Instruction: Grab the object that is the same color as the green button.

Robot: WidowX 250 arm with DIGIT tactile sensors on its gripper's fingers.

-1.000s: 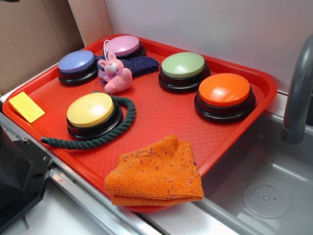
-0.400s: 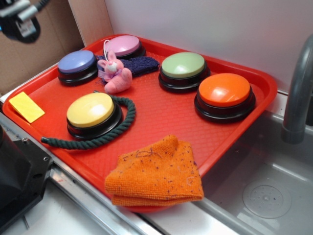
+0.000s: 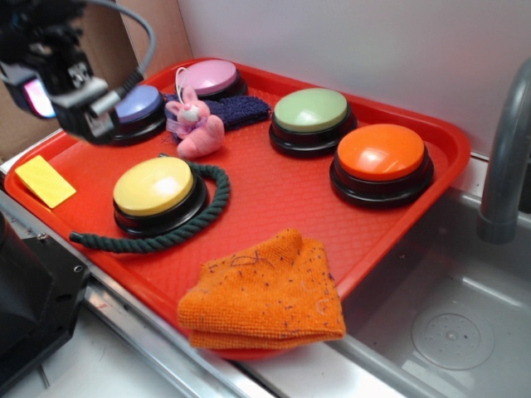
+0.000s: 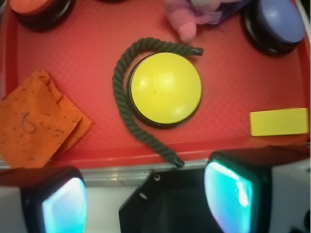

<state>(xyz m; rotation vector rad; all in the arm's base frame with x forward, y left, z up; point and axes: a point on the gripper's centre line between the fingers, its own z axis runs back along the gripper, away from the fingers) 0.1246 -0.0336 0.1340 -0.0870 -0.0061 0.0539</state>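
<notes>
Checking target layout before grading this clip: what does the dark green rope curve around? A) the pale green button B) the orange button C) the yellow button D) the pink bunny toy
C: the dark green rope wraps partway round the base of the yellow button; the wrist view shows the same, rope hugging one side of that button.
</notes>
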